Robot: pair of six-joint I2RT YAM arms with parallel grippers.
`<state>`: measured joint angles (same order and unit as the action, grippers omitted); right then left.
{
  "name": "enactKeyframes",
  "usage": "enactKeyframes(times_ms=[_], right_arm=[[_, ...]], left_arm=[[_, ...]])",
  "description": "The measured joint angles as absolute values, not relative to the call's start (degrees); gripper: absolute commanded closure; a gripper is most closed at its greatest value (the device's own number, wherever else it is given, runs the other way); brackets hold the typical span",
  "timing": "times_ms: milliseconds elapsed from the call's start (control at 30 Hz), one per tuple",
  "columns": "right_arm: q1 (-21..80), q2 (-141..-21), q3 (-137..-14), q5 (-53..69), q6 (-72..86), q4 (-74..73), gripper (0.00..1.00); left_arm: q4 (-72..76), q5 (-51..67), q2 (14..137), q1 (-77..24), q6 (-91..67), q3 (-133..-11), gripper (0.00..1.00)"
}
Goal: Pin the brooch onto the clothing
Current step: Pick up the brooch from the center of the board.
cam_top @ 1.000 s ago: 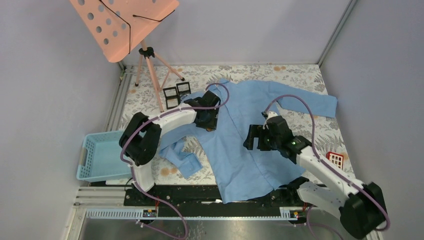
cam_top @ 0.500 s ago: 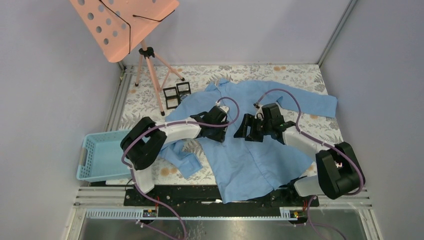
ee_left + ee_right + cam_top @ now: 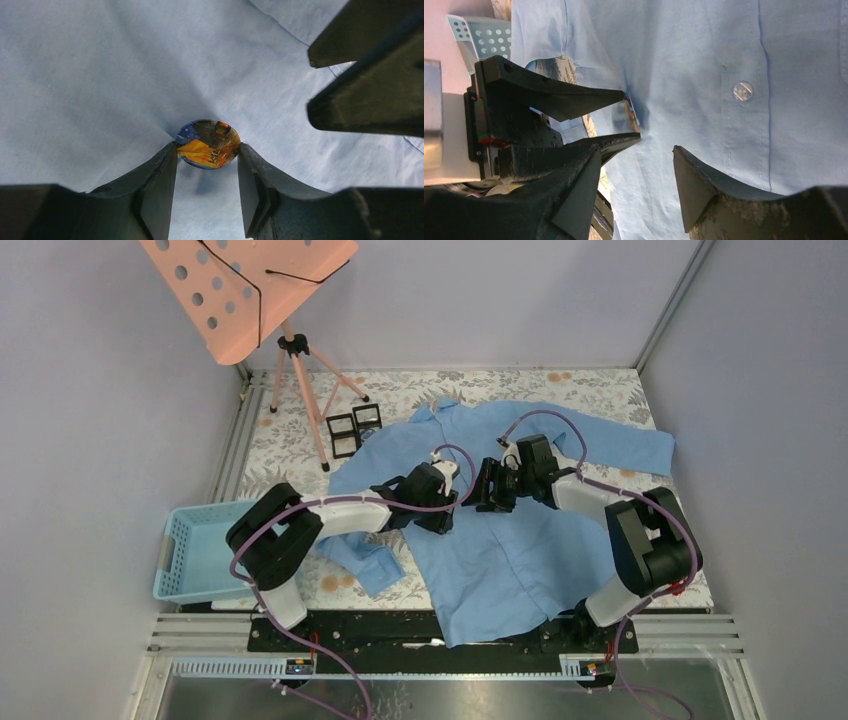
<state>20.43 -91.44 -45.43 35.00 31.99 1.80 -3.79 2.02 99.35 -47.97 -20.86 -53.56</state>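
Small round glossy orange-and-blue brooch (image 3: 207, 142): light, rigid, slick face, so grip by rim only. Left gripper (image 3: 206, 152) clamped on its edges, brooch pressed against large light blue woven shirt (image 3: 520, 550), mid-front, fabric puckering round it. Shirt thin, limp, likely to bunch. Right gripper (image 3: 636, 155) part open, empty, hovering over shirt just beside brooch.

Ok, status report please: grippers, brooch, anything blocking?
Left gripper shut on brooch, brooch against shirt. Right gripper open, empty, close beside. Nothing blocking.
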Motion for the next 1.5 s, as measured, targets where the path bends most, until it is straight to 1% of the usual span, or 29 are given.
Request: enactKeyframes(times_ms=[100, 600, 1067, 1267, 1500], right_arm=[[20.43, -92.82, -46.46, 36.14, 31.11, 1.61, 0.44], [20.62, -98.28, -47.37, 42.22, 28.29, 1.02, 0.44], [21.41, -100.79, -47.44, 44.27, 28.47, 1.41, 0.51], [22.26, -100.79, -47.86, 45.47, 28.32, 1.83, 0.57], [23.16, -100.79, -48.58, 46.02, 27.18, 0.21, 0.73]], left_arm=[[-2.52, 2.98, 98.70, -48.18, -20.27, -52.66, 0.59], [-0.21, 5.50, 96.97, -49.06, -18.61, -51.90, 0.59], [-0.08, 6.33, 96.09, -50.09, -18.17, -51.90, 0.59], [-0.10, 6.37, 96.01, -50.26, -17.78, -51.92, 0.59], [-0.16, 6.37, 96.01, -50.37, -17.72, -52.03, 0.59]])
